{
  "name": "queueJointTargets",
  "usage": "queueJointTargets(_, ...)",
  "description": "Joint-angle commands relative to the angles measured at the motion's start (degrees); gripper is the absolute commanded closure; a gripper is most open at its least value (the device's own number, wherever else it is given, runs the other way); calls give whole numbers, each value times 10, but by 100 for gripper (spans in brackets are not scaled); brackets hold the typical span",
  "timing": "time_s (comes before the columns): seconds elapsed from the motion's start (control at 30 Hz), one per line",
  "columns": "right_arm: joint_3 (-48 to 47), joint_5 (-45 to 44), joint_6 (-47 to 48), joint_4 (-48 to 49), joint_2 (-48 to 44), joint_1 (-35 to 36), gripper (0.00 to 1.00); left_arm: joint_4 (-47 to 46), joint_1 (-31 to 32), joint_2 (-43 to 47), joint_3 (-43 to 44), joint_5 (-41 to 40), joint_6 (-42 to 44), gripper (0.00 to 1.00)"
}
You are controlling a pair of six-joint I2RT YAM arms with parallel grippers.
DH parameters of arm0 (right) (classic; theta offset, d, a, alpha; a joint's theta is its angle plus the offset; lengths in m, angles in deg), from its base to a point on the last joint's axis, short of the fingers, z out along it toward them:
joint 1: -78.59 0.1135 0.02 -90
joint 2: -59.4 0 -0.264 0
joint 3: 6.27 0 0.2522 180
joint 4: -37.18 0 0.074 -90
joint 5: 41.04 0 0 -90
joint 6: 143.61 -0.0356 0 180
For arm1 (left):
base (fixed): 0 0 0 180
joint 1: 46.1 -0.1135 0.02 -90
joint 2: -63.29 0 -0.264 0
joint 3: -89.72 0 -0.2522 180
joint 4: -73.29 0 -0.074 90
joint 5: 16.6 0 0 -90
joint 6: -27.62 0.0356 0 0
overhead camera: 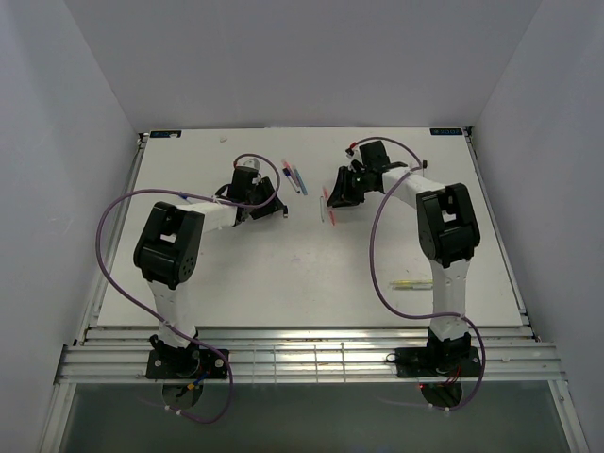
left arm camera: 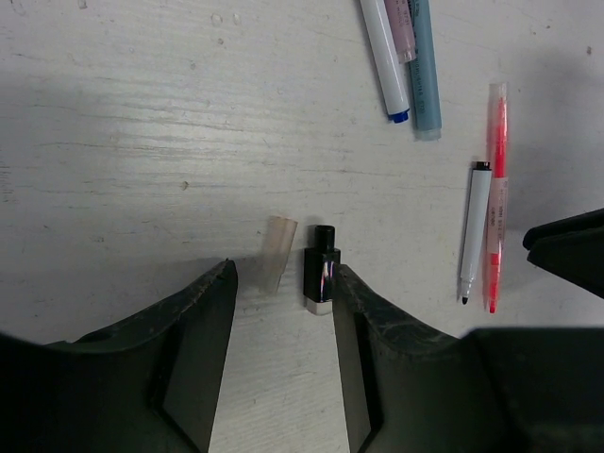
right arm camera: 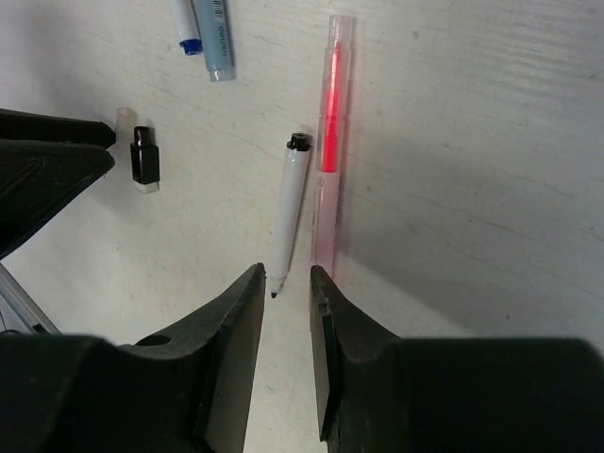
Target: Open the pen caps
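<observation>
Left end effector ajar around cap

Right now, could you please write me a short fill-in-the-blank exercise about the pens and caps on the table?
1. The short cap lying between the left gripper's fingers is ____.
2. Counting the clear cap beside it, loose caps there number ____.
3. The white pen lies alongside a ____ highlighter.
4. Between its fingers, the right gripper holds ____.
Missing words: black, two, pink, nothing.
</observation>
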Motion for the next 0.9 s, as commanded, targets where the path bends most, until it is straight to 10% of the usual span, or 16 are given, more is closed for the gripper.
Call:
queueJointTargets(0.0, 10, -10, 10, 14, -51, -2, 68, 37, -7, 29, -14, -18, 10, 43)
queueJointTargets(0.87, 196, 29, 15, 146, -143, 17, 64, 341, -197, -20, 265, -309, -27, 41)
